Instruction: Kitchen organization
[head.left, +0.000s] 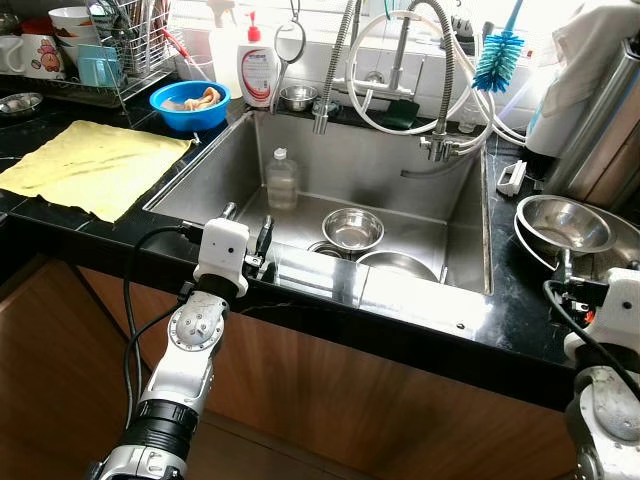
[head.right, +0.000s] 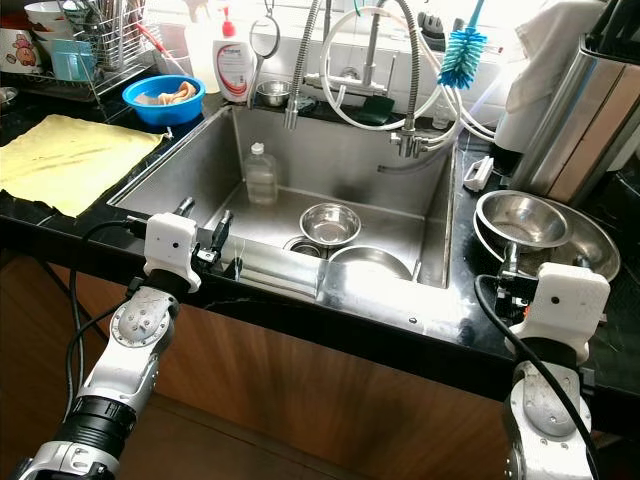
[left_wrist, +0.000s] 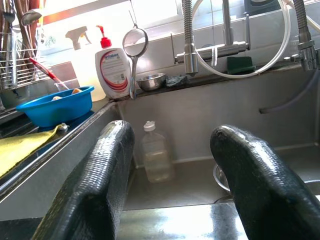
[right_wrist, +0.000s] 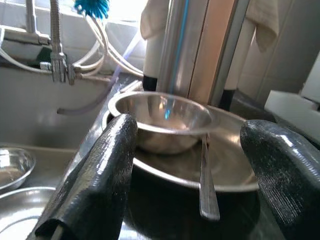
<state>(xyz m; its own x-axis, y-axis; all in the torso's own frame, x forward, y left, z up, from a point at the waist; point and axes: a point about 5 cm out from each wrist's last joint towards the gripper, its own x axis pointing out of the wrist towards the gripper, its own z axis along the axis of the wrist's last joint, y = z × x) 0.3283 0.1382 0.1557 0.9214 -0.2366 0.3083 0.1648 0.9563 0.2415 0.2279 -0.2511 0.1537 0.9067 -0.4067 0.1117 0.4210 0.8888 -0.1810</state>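
Jaws: left gripper (left_wrist: 170, 190) spread and empty, poised over the sink's front rim; right gripper (right_wrist: 190, 175) spread and empty too, aimed at the bowl on the table right of the sink.
Bowl (right_wrist: 167, 120): steel, upright, nested in a wider steel dish (head.left: 630, 245), a utensil (right_wrist: 207, 185) leaning on the dish's near lip.
Step, judged: likely taking that bowl; best to close on its near rim, clear of the utensil.
Sink (head.left: 230, 150): holds a plastic bottle (head.left: 282, 180) standing at the back wall, a small bowl (head.left: 352, 228) near the drain, a larger one (head.left: 398, 264) just in front.
Edges: tall steel canister (head.left: 610, 120) close behind the dish; table's front edge just beside the right wrist.
Open room: mid-sink and front rim free; hoses (head.left: 440, 90) crowd the tap side.
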